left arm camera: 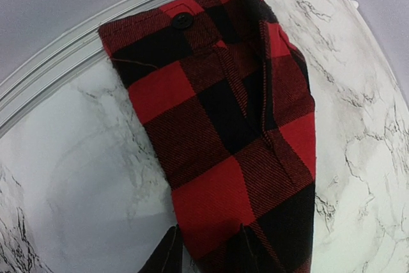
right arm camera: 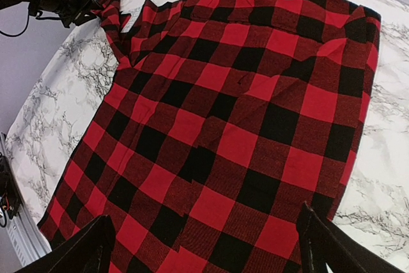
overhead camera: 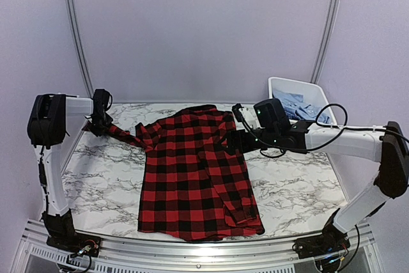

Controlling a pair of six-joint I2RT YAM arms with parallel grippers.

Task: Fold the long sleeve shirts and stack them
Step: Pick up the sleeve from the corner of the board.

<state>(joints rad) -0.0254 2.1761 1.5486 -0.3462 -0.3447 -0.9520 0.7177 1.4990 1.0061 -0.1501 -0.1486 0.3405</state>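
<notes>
Pale walls, marble table (overhead camera: 96,177). From the top, the flannel shirt (overhead camera: 192,177) lies flat mid-table, with one sleeve pulled out to the left gripper (overhead camera: 99,123). The right arm is stretched low across the collar end, right gripper (overhead camera: 235,140) over the cloth. The left wrist cam adds the cuff (left arm camera: 211,94) and its button (left arm camera: 181,21), with the sleeve under the still-open fingers (left arm camera: 167,257). On the right wrist cam, that gripper's fingers (right arm camera: 83,247) are spread wide above the shirt's body.

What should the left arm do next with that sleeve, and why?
Probably carry the sleeve rightward and lay it across the body of the shirt. The left gripper is closing on its cuff end, stretched out to the left, while the shirt lies flat on the table; the right gripper hovers open above it, holding nothing.
</notes>
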